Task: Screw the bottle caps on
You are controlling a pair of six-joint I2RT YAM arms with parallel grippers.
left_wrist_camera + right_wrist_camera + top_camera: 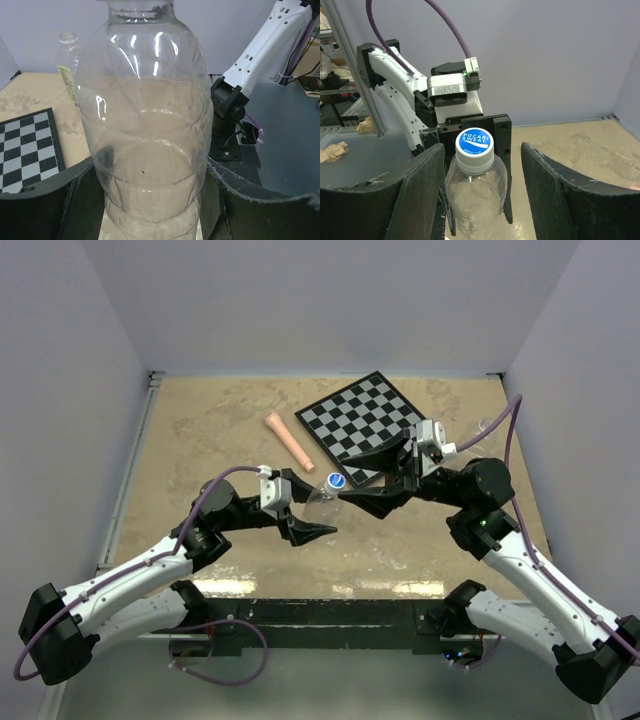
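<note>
Items counted: one pink stick [283, 440] lies on the table. The left gripper [318, 510] pinches bottle one [150, 125] of two, near centre. One blue cap [474, 142] sits on its neck. The right gripper [481, 150] is spread either side of the cap, clear of it. One chessboard [365, 425]. Bottle two [68, 65], yellow-labelled and open-necked, is right of the board.

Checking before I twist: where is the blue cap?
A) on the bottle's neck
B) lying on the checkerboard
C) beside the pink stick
A: in the right wrist view the blue cap sits on the neck of the clear bottle.
</note>
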